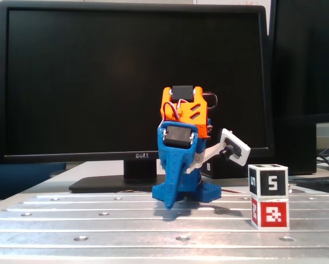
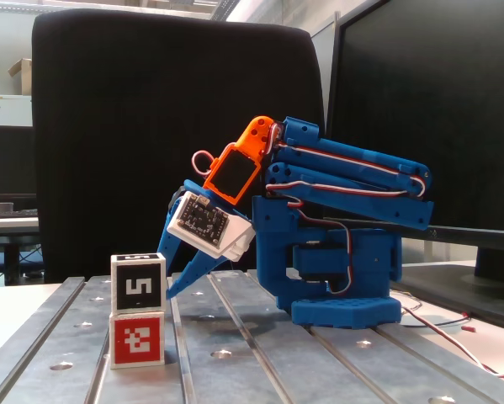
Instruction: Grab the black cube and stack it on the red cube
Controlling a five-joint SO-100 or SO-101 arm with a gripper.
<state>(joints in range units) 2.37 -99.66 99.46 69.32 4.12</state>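
Stack looks done: black cube point(image 1: 268, 180) sits squarely on red cube point(image 1: 269, 213); gripper point(image 2: 174, 284) points down beside them, holding nothing, jaw gap unclear. Withdraw without nudging.

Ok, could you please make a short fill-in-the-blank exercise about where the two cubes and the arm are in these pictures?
1. The black cube sits directly on ____ of the red cube.
2. The white numeral on the black cube is ____.
3. Both cubes rest on a ____ table with slots.
4. The gripper holds ____.

Missing words: top; 5; metal; nothing
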